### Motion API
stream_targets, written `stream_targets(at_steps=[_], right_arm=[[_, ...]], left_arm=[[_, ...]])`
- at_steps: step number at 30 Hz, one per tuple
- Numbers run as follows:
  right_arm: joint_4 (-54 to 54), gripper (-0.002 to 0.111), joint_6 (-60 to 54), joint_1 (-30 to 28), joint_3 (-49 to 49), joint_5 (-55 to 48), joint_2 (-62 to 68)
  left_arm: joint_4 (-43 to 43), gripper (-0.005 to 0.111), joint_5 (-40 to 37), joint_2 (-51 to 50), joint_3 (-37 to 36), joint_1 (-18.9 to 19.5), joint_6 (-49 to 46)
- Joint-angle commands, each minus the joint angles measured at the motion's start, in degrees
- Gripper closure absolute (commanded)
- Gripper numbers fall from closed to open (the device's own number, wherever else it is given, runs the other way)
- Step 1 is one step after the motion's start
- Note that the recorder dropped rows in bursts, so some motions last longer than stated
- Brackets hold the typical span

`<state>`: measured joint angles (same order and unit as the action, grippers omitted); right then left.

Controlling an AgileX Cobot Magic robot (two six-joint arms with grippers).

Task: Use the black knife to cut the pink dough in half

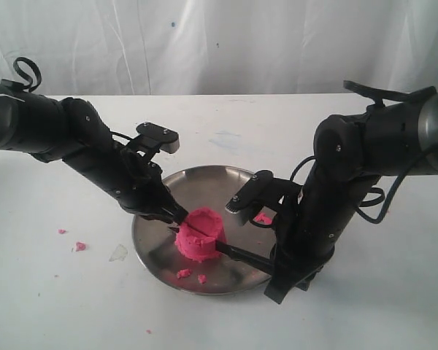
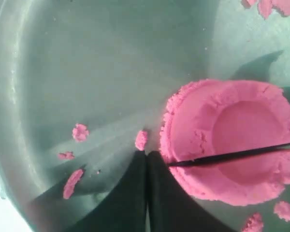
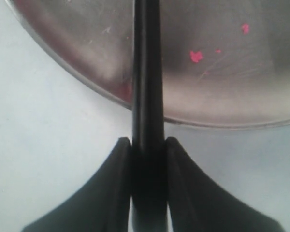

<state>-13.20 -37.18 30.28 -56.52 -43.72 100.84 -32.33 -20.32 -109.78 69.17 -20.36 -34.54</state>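
The pink dough (image 1: pixel 201 235) is a cup-shaped mound standing in the steel plate (image 1: pixel 204 186). The black knife (image 1: pixel 241 254) reaches in from the right, and its blade lies across the dough's dented top. My right gripper (image 1: pixel 277 266) is shut on the knife's handle (image 3: pixel 147 96) just outside the plate's rim (image 3: pixel 87 82). My left gripper (image 1: pixel 177 216) is shut with nothing between its fingers, its tips against the dough's left side. In the left wrist view the thin blade (image 2: pixel 232 157) crosses the dough (image 2: pixel 232 121), ending near the left gripper (image 2: pixel 147 153).
Small pink crumbs (image 1: pixel 184 273) lie in the plate in front of the dough, and a larger pink bit (image 1: pixel 263 218) lies at its right. More crumbs (image 1: pixel 79 246) and a clear scrap (image 1: pixel 118 253) lie on the white table left of the plate.
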Motion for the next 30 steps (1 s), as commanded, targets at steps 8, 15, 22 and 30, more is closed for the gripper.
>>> stream_targets(at_steps=[8,15,22,30], right_arm=[[-0.2,0.108,0.3,0.0,-0.2,0.5,1.1],[-0.2,0.108,0.3,0.0,-0.2,0.5,3.2],[-1.0,0.108,0.3,0.0,-0.2,-0.1,3.8],[-2.0,0.108,0.3,0.0,-0.2,-1.6,3.8]], left_arm=[[-1.5,0.107,-2.4,-3.9,-0.4,-0.3,0.2],[-1.5,0.107,-2.6,-4.3,-0.4,-0.3,0.2],[-1.5,0.107,-2.6,-4.3,-0.4,-0.3,0.1],[-1.5,0.107,-2.6,-4.3,-0.4,-0.3,0.1]])
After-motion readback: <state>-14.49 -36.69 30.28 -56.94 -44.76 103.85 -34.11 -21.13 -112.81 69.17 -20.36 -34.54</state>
